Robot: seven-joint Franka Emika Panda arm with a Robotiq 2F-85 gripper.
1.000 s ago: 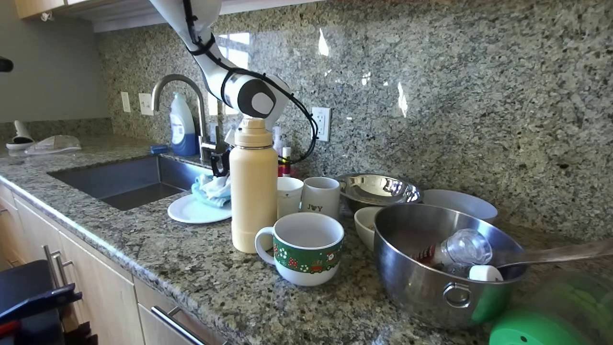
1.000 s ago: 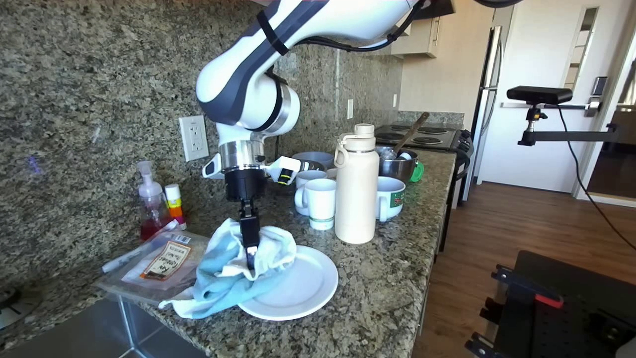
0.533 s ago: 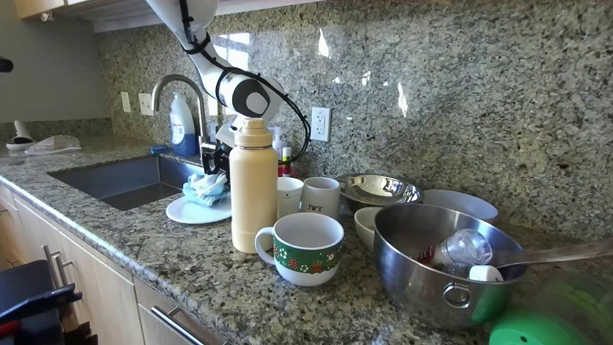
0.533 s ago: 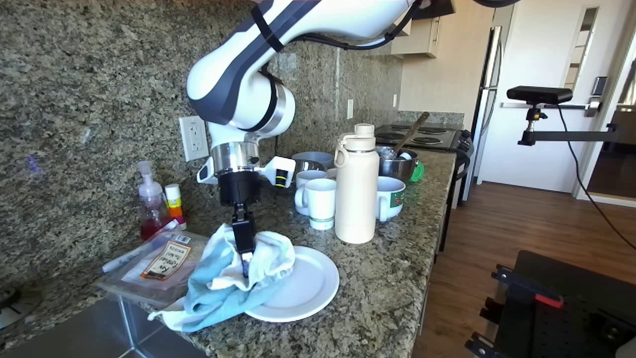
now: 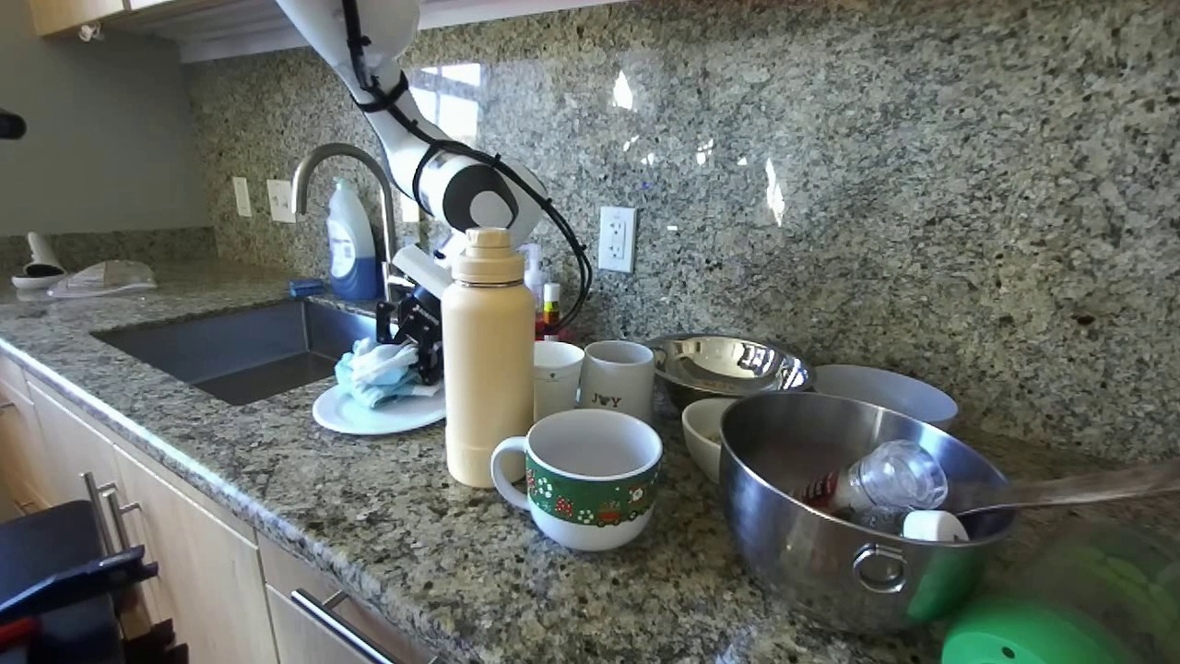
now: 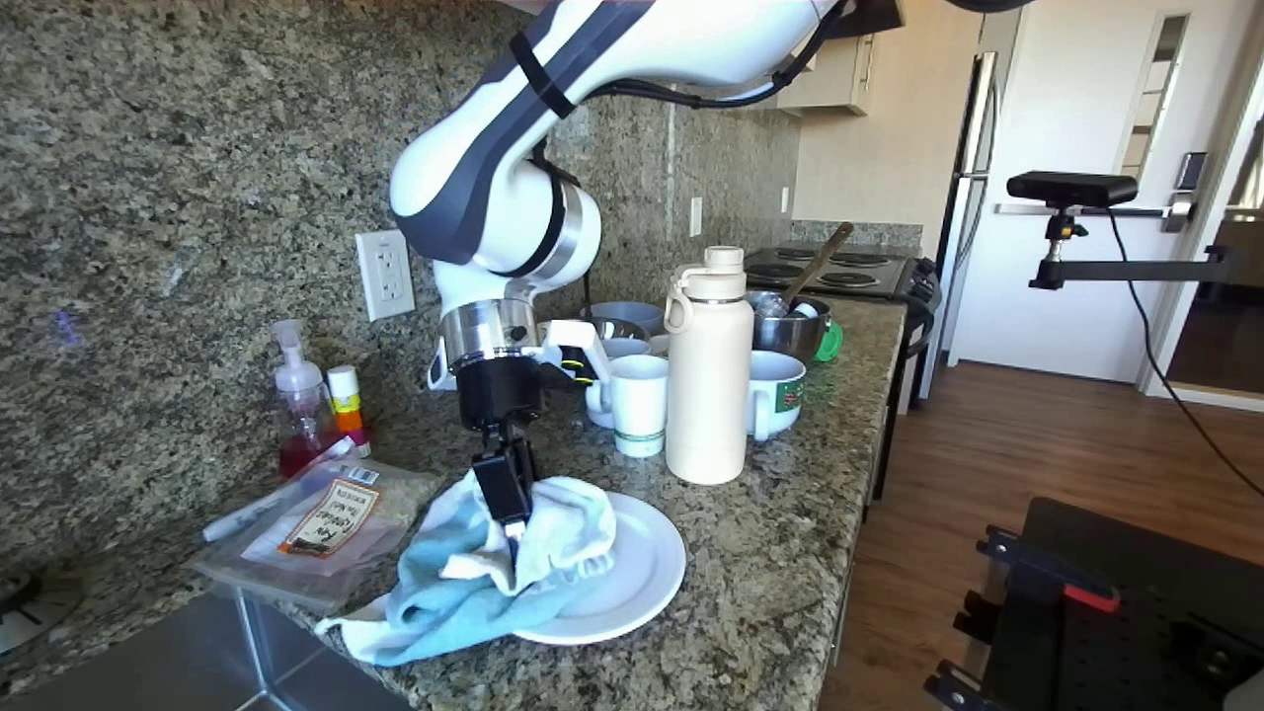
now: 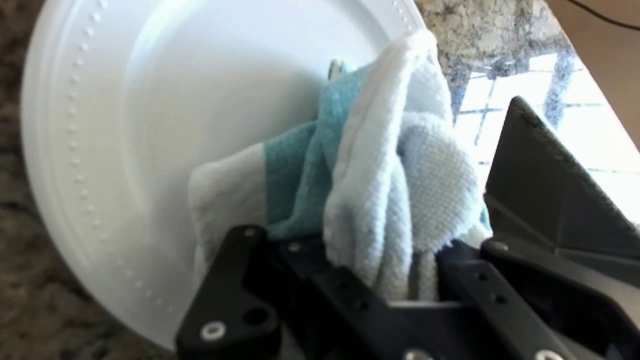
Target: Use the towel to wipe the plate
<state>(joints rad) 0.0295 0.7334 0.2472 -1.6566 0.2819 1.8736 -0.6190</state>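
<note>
The blue-and-white towel (image 6: 444,583) is bunched on the white plate (image 6: 647,563), and part hangs over the plate's edge onto the counter. My gripper (image 6: 513,541) points down and tilts, shut on the towel's bunched middle. In an exterior view, the towel (image 5: 376,369) and plate (image 5: 346,417) are partly hidden behind the bottle, with my gripper (image 5: 410,341) above them. In the wrist view, the towel (image 7: 370,165) rises between the fingers of my gripper (image 7: 385,250) and hides the fingertips. The plate's bare face (image 7: 200,100) fills the left there.
A cream bottle (image 6: 709,395) stands beside the plate, with a paper cup (image 6: 637,410) and a green-banded mug (image 5: 590,480) near it. A plastic bag (image 6: 326,523) lies beside the towel. The sink (image 5: 230,355) and faucet (image 5: 387,221) are close. A steel bowl (image 5: 830,553) stands farther off.
My gripper has tilted and shifted with the towel across the plate, first sinkward, then toward the counter's front. The plate has slid slightly toward the front edge. The towel stays gripped.
</note>
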